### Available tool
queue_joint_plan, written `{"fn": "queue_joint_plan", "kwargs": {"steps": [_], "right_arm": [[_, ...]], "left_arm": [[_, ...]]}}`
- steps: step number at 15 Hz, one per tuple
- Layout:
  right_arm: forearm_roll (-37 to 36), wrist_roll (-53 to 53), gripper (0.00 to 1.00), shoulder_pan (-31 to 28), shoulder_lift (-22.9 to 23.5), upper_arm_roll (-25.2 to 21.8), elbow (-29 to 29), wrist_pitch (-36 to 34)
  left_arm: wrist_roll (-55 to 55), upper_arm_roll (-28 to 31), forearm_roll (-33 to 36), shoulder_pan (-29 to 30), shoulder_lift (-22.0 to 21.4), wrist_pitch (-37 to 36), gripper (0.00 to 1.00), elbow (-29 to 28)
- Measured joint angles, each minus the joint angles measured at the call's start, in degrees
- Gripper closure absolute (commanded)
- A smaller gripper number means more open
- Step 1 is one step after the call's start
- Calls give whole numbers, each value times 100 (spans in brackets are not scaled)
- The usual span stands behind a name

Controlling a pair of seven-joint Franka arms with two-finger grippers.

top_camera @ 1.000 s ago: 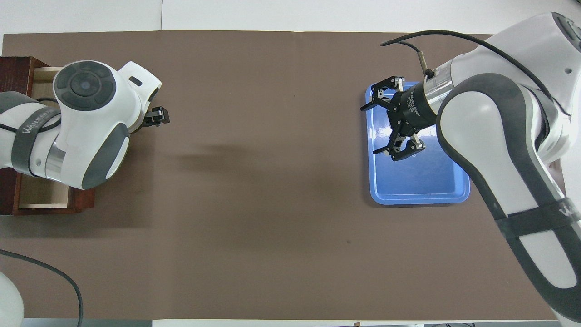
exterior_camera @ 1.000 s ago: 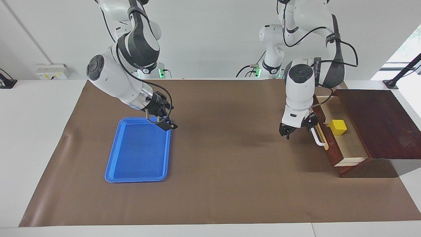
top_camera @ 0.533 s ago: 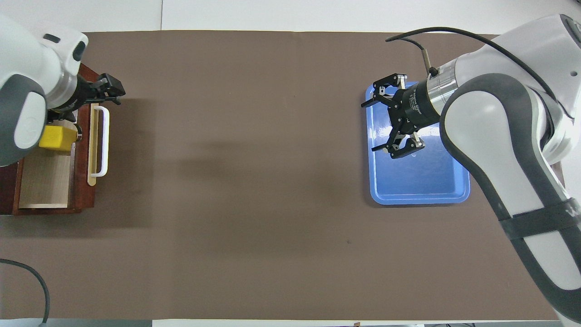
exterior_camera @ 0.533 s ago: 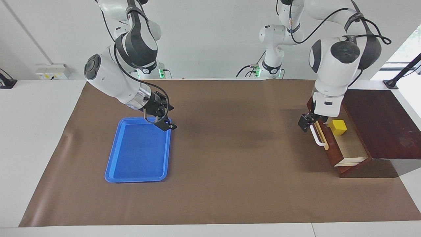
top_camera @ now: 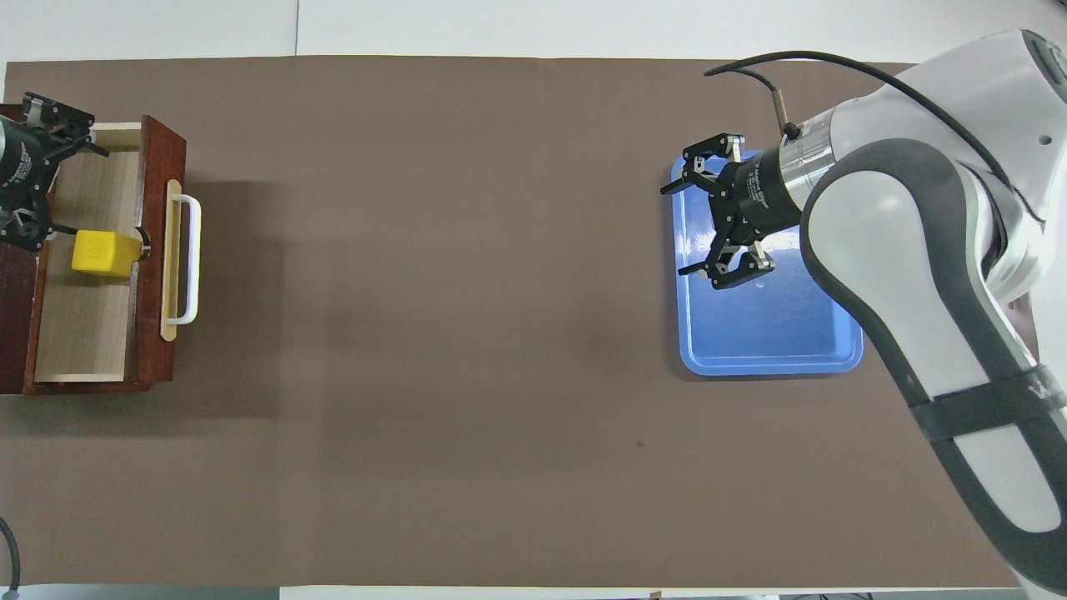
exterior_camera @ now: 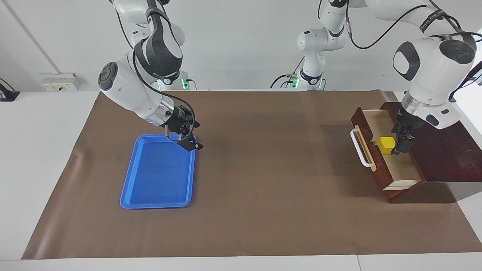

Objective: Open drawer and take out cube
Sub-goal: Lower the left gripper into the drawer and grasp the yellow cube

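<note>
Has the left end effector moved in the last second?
Yes. The left end effector went from in front of the drawer's handle to above the open drawer, beside the cube.

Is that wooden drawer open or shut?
Open. The drawer is pulled out, showing its pale inside, with the yellow cube sitting in it.

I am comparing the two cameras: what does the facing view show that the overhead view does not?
Only the facing view shows both arm bases, the wall, and the left claw from the side, over the open drawer beside the cube.

The overhead view more clearly shows the right claw spread open over the blue tray.

Both show the drawer pulled out, the cube inside, and its white handle.
</note>
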Motion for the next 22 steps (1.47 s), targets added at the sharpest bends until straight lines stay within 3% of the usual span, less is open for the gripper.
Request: {"fn": "queue_joint_plan", "kwargs": {"steps": [3,12,22], "right_arm": [[0,0,0,0,0,0,-13,3],[0,-1,0,1,-4,0,-17,5],[0,-2,0,1,-5,0,-22,5]], "left_arm": [[-766,9,0,36,-34,186,0,-256],[-1706,-6,-2,298,-314,721,0,-1292],[-1926,14,-2,438,-348,1019,0,-1604]]}}
